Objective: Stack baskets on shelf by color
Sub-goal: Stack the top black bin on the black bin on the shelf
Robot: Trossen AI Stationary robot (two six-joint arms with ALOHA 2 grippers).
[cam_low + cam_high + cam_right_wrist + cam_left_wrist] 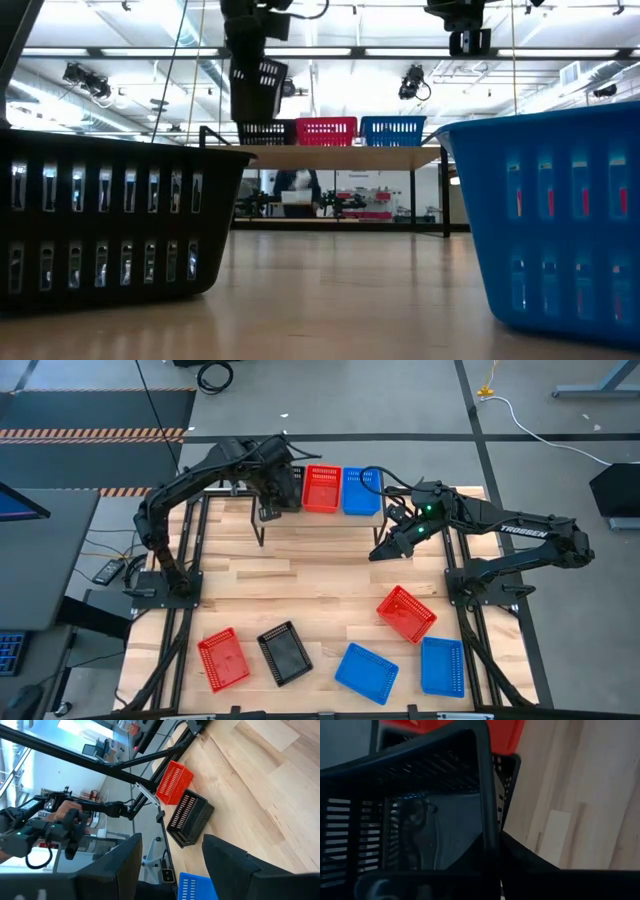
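Observation:
My left gripper (274,492) is over the left end of the shelf (340,156) and is shut on a black basket (256,92). That basket hangs tilted just above another black basket (266,131) standing on the shelf. Beside it on the shelf stand a red basket (321,488) and a blue basket (361,490). My right gripper (385,547) hovers open over the table's right middle and touches nothing. Its fingers (125,865) frame loose baskets far off. My left gripper holds the black basket by one wall's rim (486,805), pinched between its two fingers, one (530,865) on either side of the wall. The fingers come from above. The basket is lifted clear and hangs tilted below the gripper, over the shelf's black basket (509,775).
Five baskets lie loose on the table's near half: a red one (222,658), a black one (285,652), two blue ones (366,672) (442,665) and another red one (406,613). Bare wood lies between them and the shelf.

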